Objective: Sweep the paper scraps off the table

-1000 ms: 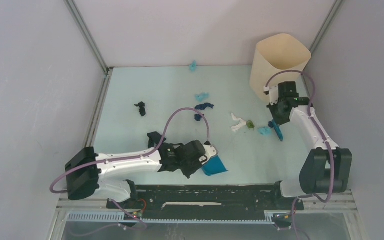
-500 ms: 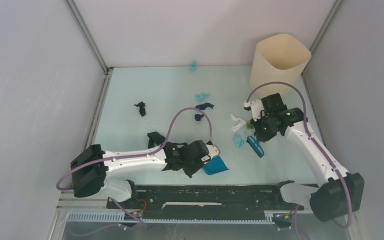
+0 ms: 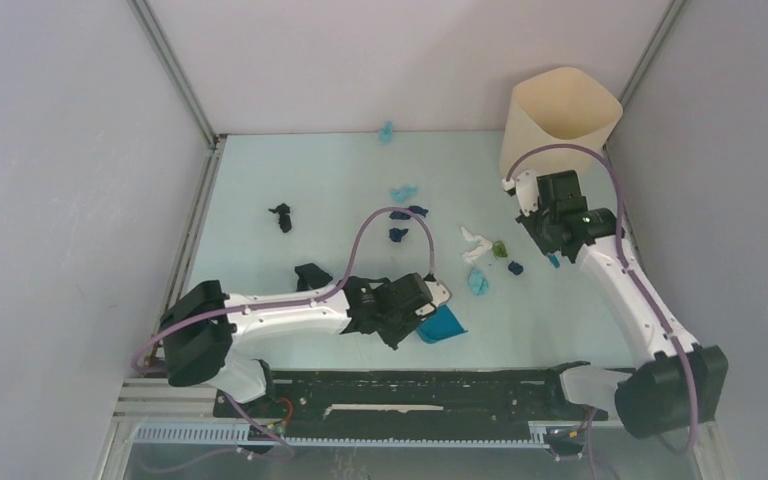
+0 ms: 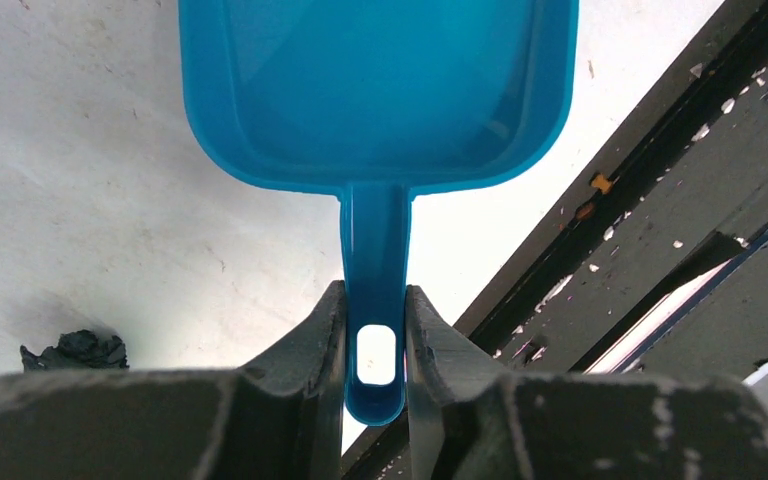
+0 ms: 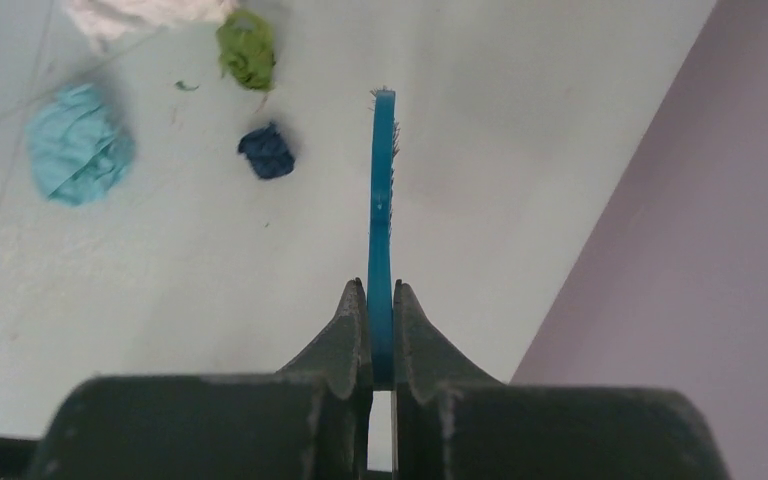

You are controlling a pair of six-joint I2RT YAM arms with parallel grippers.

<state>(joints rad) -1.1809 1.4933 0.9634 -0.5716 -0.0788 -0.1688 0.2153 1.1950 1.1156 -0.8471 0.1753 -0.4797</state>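
Note:
Several paper scraps lie on the mint-green table [image 3: 290,170]: white [image 3: 475,243], greenish [image 3: 500,249], navy [image 3: 515,267] and light blue [image 3: 477,282] in a cluster, with others further left. My left gripper [image 3: 418,306] is shut on the handle of the blue dustpan [image 3: 442,325], as the left wrist view [image 4: 374,295] shows; the pan [image 4: 375,90] is empty. My right gripper [image 3: 552,248] is shut on the small blue brush [image 5: 381,200], just right of the navy [image 5: 267,152], greenish [image 5: 246,48] and light blue [image 5: 78,143] scraps.
The tall beige bin [image 3: 558,125] stands at the back right, behind my right arm. More scraps lie at the far edge [image 3: 387,130], mid-table [image 3: 403,192], [image 3: 397,235] and left [image 3: 281,215], [image 3: 310,275]. A black rail [image 3: 410,385] runs along the near edge.
My right arm swept the brush left, pushing the light blue scrap toward the dustpan, then drew back to the right. My left arm shifted the dustpan slightly right.

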